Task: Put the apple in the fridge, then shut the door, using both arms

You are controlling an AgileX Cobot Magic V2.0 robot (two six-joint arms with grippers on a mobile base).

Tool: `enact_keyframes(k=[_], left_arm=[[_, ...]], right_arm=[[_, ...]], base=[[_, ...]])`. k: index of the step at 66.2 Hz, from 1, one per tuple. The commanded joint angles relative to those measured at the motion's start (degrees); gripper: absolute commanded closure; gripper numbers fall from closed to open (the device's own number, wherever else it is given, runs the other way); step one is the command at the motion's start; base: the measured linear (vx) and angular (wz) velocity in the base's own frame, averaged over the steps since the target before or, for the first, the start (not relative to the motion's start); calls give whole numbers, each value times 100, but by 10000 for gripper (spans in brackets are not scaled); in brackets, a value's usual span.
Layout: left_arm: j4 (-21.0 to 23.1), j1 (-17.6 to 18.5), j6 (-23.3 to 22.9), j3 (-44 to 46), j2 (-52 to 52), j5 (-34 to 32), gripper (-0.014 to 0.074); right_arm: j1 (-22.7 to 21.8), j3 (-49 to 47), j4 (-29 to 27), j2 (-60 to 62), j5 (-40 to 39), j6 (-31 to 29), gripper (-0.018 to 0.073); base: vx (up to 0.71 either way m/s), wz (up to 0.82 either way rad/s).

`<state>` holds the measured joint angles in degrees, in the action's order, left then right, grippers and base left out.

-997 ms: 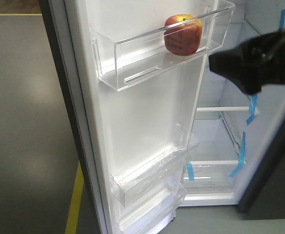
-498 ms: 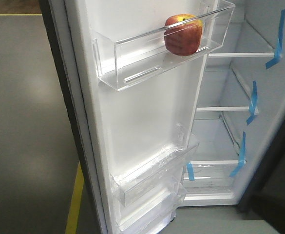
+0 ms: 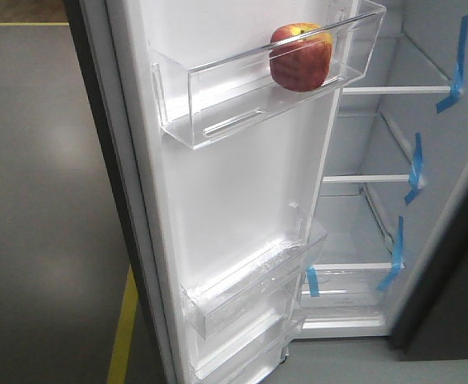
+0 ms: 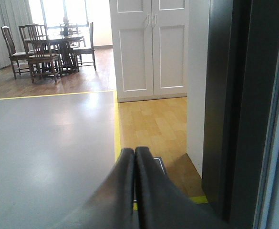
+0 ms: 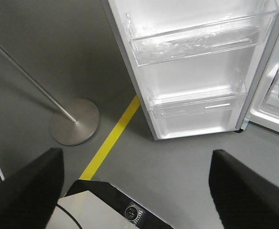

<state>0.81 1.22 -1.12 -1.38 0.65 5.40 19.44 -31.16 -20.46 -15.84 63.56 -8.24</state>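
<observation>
- The apple (image 3: 301,56) rests in the top clear bin (image 3: 218,104) on the white inner face of the door (image 3: 242,200), so we judge the placing done and only the closing left
- Our left tool (image 4: 134,186) is empty with its fingers pressed together, beside a dark panel we take for the door's outer face, likely ready to push
- Our right tool (image 5: 134,160) is spread wide and empty, low before the door's lower bins (image 5: 201,40)
- The front view shows neither tool, and it cuts off the door's top and much of the fridge (image 3: 394,224)
</observation>
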Motion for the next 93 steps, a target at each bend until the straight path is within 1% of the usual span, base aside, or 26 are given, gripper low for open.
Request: enact_keyframes(k=[1,29,35,37,43,47,49,53,56,64,73,83,87,93], left_arm=[[7,51,-62,97,83,-435,603],[7,51,-62,97,83,-441,603],[26,51,-71,97,83,-605,603],[107,51,-136,97,83,-663,603],[412,51,-571,97,83,-867,603],[561,51,-848,97,83,-1247,603],[569,51,-969,115,83,-1485,603],[569,51,-1059,234,61,-1728,603],[569,51,-1059,386,-27,-1710,603],[541,51,-1051,1095,-601,-1224,603],[323,51,-884,2152,-1579,-447,603],[9,51,-393,3310,-2862,805,603],[-10,51,-141,3743,-3472,1430,603],[-10,51,74,4318,-4234,2044,603]], right_arm=[[-3,-68,-125,5,-221,1,-31],[-3,-59,-113,5,-243,0,-31],[-3,-59,-113,5,-243,-6,-31],[-3,-59,-113,5,-243,-6,-31],[-3,-59,-113,5,-243,-6,-31],[-3,-59,-113,5,-243,-6,-31],[-3,-59,-113,5,-243,-6,-31],[-3,-59,-113,5,-243,-6,-31],[-3,-59,-113,5,-243,-6,-31],[-3,-59,-113,5,-243,-6,-31],[-3,-59,-113,5,-243,-6,-31],[-3,-59,-113,5,-233,-6,-31],[-3,-59,-113,5,-229,-6,-31],[-3,-59,-113,5,-229,-6,-31]], base=[[0,0],[0,0],[0,0],[0,0],[0,0],[0,0],[0,0],[0,0],[0,0],[0,0],[0,0],[0,0],[0,0],[0,0]])
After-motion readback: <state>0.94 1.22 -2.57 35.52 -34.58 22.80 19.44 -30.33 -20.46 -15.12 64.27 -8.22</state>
